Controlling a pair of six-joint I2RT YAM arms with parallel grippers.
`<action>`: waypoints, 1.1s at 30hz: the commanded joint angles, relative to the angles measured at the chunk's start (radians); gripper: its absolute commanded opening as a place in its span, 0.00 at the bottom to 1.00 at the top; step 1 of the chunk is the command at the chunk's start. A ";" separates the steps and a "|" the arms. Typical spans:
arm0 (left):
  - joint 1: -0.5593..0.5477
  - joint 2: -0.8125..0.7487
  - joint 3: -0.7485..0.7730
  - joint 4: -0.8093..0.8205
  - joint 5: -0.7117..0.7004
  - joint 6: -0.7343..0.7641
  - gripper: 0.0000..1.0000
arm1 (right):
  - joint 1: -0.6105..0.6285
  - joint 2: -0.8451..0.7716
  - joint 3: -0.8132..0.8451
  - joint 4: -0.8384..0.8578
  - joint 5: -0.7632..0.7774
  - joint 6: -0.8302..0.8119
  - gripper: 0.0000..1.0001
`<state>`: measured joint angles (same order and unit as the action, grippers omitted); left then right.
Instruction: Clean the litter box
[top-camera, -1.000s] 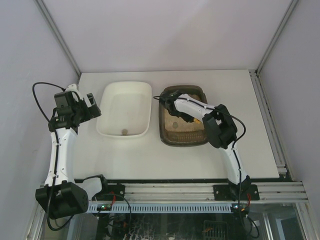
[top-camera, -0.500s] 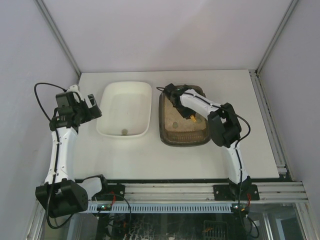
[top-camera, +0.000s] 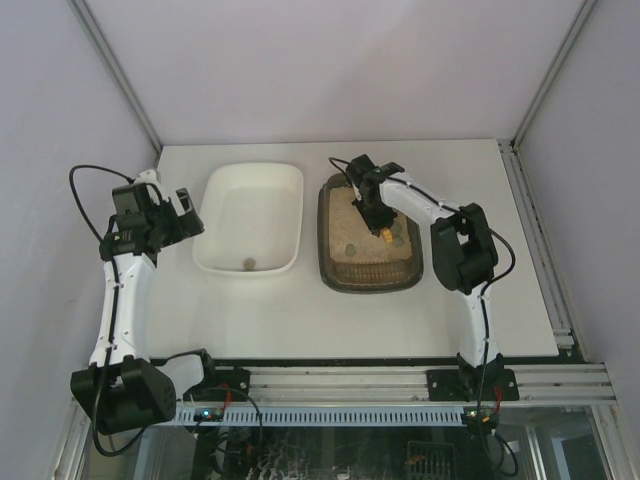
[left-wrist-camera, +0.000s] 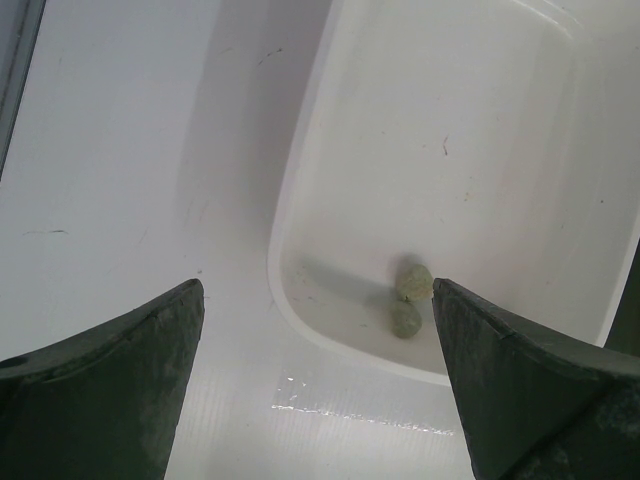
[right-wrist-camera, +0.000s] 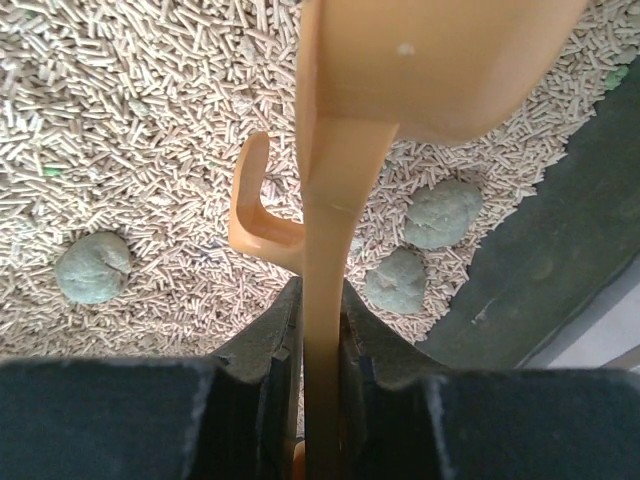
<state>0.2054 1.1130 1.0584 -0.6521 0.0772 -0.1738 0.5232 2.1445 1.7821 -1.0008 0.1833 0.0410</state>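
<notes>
- Top view: the litter box (top-camera: 372, 287) sits right of centre on the table (top-camera: 300, 320), just beside the white tray (top-camera: 250, 190) but apart from it. The right gripper (top-camera: 372, 212) hangs over the box's far half, with the scoop (top-camera: 385, 236) under it. Any load must cross the gap between box and tray, and a tilt there would likely drop it on the table.
- Left wrist: the left gripper (left-wrist-camera: 315, 400) has its fingers wide apart and holds nothing, over the tray's left edge. Two dumped lumps (left-wrist-camera: 405, 300) lie just inside the tray wall. So close to the rim, this gripper could be clipped by a scoop swinging over.
- Right wrist: the fingers are clamped on the scoop's thin handle; I cannot tell whether the blade touches the litter (right-wrist-camera: 150, 120). The hold is narrow — I judge the handle could twist when the blade digs in. Two clumps (right-wrist-camera: 443, 213) lie near the box's wall, so a push could jam them against it or flick pellets over the rim.
</notes>
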 joint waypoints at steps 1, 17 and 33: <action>-0.006 -0.007 -0.022 0.038 -0.006 0.002 1.00 | -0.011 -0.078 -0.026 0.090 -0.209 -0.010 0.00; -0.006 -0.008 -0.030 0.036 -0.007 0.004 1.00 | -0.153 -0.125 -0.221 0.279 -0.620 0.111 0.00; -0.018 -0.010 -0.023 0.022 -0.014 0.008 1.00 | -0.275 -0.271 -0.465 0.521 -0.862 0.264 0.00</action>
<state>0.1970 1.1130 1.0466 -0.6521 0.0731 -0.1734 0.2630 1.9335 1.3342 -0.5938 -0.5823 0.2550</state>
